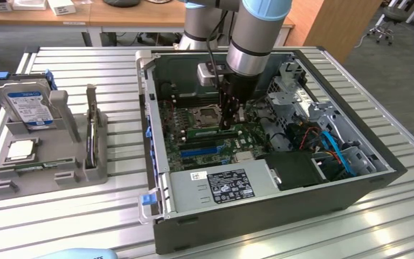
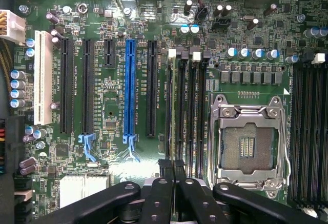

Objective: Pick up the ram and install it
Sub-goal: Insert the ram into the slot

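Observation:
My gripper (image 1: 228, 125) reaches down into the open computer case (image 1: 379, 162), just above the motherboard (image 2: 113, 90) beside the empty processor socket (image 2: 248, 144). In the wrist view the gripper (image 2: 172, 163) is shut, its two black tips pressed together. From between them a thin strip runs edge-on along the first memory slot: the ram (image 2: 169, 111). In the exterior view the ram (image 1: 203, 131) shows as a short green line beside the fingers, low at the slots. I cannot tell how deep it sits in the slot.
A grey parts tray (image 1: 70, 140) at the exterior view's left holds a hard drive (image 1: 27, 105), a silver processor chip (image 1: 21, 149), a green stick (image 1: 45, 164) and an upright card (image 1: 92, 124). The power supply (image 1: 221, 186) and drive cage (image 1: 301, 97) crowd the case.

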`<state>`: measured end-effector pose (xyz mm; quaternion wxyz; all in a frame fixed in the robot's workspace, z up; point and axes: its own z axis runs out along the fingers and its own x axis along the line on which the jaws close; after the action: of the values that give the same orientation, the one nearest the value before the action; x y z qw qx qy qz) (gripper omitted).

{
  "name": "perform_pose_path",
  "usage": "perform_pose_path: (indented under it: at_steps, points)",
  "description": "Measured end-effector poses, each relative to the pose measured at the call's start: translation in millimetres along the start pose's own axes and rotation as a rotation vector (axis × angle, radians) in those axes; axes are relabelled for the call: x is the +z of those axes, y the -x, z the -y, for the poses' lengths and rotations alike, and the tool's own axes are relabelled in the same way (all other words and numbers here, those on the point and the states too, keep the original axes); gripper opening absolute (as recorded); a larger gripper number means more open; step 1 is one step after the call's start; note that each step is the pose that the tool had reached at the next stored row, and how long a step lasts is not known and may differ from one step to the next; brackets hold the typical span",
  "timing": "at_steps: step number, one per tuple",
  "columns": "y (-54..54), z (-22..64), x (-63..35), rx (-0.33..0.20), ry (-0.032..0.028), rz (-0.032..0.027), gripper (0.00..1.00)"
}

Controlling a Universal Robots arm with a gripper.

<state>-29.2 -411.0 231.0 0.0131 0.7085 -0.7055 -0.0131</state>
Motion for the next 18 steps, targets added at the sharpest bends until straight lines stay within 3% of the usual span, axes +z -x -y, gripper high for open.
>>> perform_pose_path:
  at_steps: [18]
  points:
    - [0.0,-0.8,2.1,0.0,-0.0048,0.0,0.11]
